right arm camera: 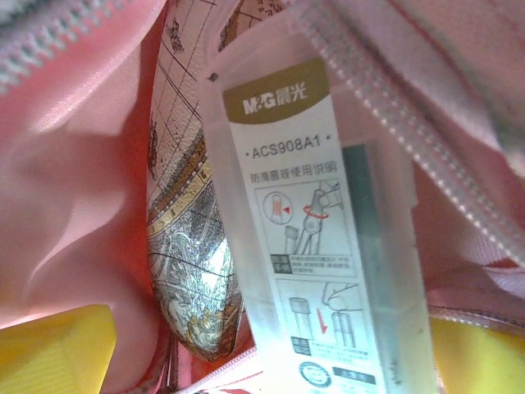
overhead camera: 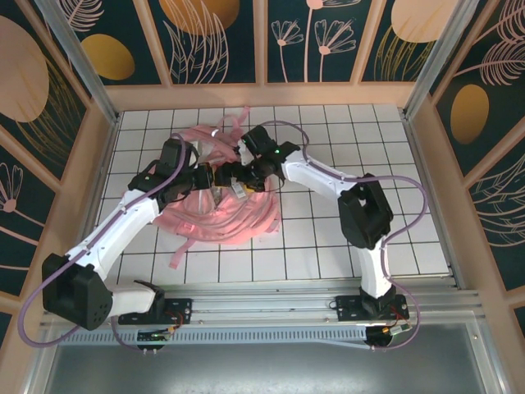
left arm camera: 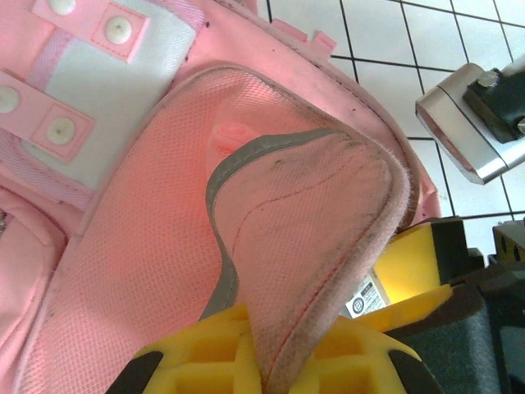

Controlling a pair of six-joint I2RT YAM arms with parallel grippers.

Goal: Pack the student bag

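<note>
Two arms meet over the student bag (overhead camera: 234, 215), which lies crumpled on the white tiled table (overhead camera: 344, 246), left of centre, with its straps spilling toward the near edge.

Coming from the left, the left gripper (overhead camera: 211, 176) reaches over the bag's upper part. In its wrist view, its yellow fingers (left arm camera: 197, 361) are pinched tight on a padded flap (left arm camera: 312, 213) of the bag. The flap is edged with a grey strip and stands raised off the pink mesh panel behind it.

Just to the right, the right gripper (overhead camera: 239, 182) points into the bag from the opposite side. Its wrist view looks inside the bag, where zip teeth (right arm camera: 49, 41) cross the upper left and run down the right side. Its yellow fingers (right arm camera: 49, 349) stand wide apart in the two lower corners and clamp nothing.

A clear plastic case (right arm camera: 328, 246) with a printed label lies between them. A gap shows between the case and the finger in the lower left corner. Its other edge sits just beside the opposite finger, and whether they touch cannot be told. Behind the case, a map-printed item (right arm camera: 184, 271) leans against the pink lining.
</note>
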